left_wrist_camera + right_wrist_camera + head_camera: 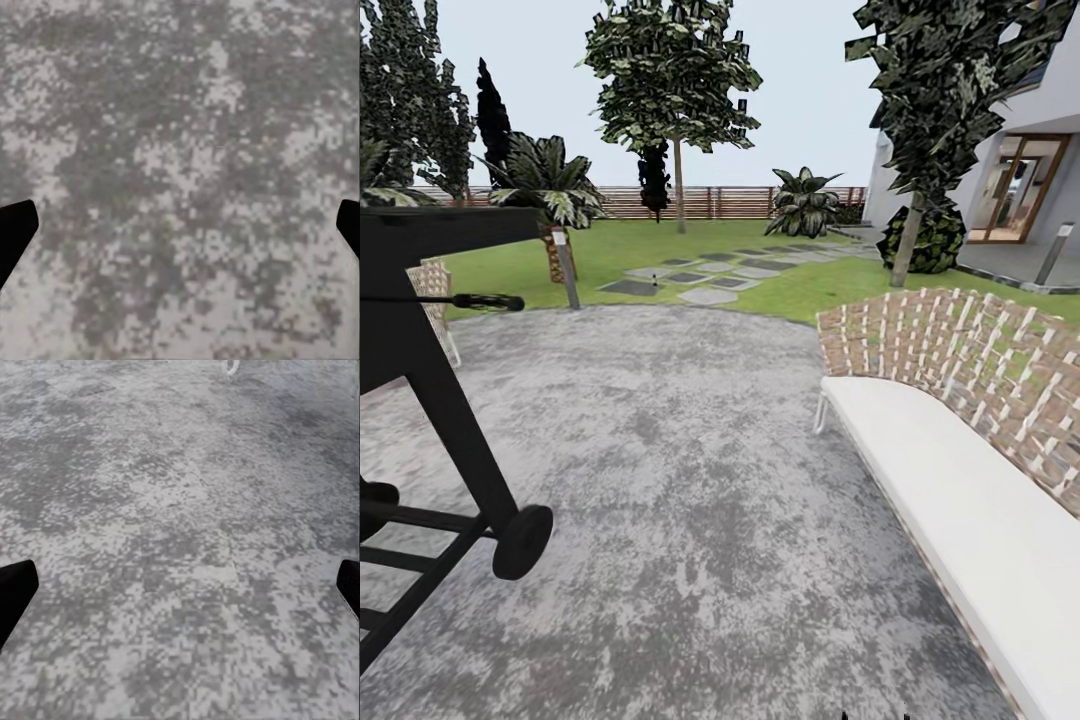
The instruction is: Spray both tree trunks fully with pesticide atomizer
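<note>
Grey paving (pixel 690 500) lay under you, white bench (pixel 950 500) right, black grill (pixel 430 380) left (no readable writing); both grippers' fingers (pixel 15 229) (pixel 15 585) spread wide, holding nothing.

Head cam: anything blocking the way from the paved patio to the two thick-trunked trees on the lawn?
Mostly open. Paving runs to the grass. The black wheeled grill sits left, the white sofa right. Far tree lies beyond stepping stones; right tree stands past the sofa.

Home garden: fenced lawn (pixel 650 250), paved patio (pixel 690 480), woven bench (pixel 960 440).
</note>
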{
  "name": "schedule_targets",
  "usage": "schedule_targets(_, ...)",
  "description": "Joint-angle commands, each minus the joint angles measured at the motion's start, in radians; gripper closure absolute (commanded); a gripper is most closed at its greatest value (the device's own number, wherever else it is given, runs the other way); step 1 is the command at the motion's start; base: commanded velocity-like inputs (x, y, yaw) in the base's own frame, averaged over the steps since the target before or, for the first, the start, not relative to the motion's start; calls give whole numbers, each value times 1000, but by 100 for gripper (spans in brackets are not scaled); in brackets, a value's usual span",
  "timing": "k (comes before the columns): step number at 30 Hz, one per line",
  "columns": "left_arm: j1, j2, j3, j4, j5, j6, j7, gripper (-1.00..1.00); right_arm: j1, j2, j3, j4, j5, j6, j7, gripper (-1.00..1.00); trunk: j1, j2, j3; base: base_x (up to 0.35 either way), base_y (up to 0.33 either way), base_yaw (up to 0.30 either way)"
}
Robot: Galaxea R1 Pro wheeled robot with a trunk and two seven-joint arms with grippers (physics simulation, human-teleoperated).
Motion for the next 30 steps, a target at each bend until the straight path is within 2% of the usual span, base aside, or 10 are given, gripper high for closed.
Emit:
schedule_targets(1, 0, 0, 2, 1, 0, -3, 0, -100, -9, 0, -3, -14, 9, 28, -5, -100, 0, 0, -1, 340, 0, 0)
schedule_targets(4, -1, -1, 1, 1, 0, -3, 0, -100, -32, 0, -3, -58, 10, 186, -3, -100, 0, 0, -1, 340, 0, 0)
schedule_targets(6, -1, -2, 1, 1, -2, -3, 0, -100, -37, -1, -2, -71, 11, 251, -2, -100, 0, 0, -1, 340, 0, 0)
schedule_targets(8, -1, -3, 1, 1, -3, -3, 0, -100, -39, -3, 0, -73, 18, 280, -1, -100, 0, 0, -1, 340, 0, 0)
schedule_targets(30, 0, -2, 2, 1, -1, -3, 0, -100, -41, -6, 2, -72, 24, 300, -1, -100, 0, 0, -1, 340, -19, 0)
